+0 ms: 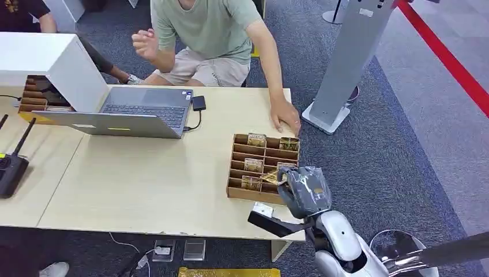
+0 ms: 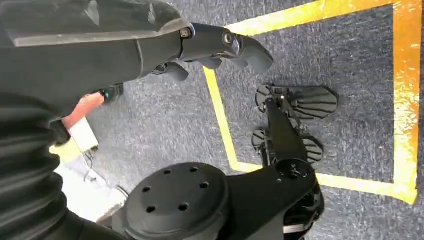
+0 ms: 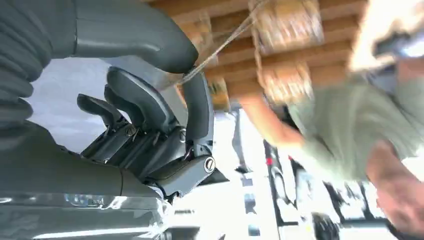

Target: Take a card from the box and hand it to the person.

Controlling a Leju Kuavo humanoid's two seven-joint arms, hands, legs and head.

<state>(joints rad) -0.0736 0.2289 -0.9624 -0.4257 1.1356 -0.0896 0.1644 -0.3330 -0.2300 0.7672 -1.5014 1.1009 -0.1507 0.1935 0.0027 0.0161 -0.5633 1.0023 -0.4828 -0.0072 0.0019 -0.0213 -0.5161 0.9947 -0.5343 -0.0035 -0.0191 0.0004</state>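
Several cards [image 1: 256, 139] stand in the slots of the box [image 1: 239, 161] on my desk [image 1: 161, 179]. My right hand [image 1: 304, 190] sits over the box's near right corner, thumb and a finger [image 3: 197, 105] pinching one card [image 3: 212, 47] by its edge above the slots. My left hand [image 2: 150, 45] hangs over the floor, fingers loosely curled on nothing. The person [image 1: 207, 34] rests a hand [image 1: 285, 118] on the desk just behind the box.
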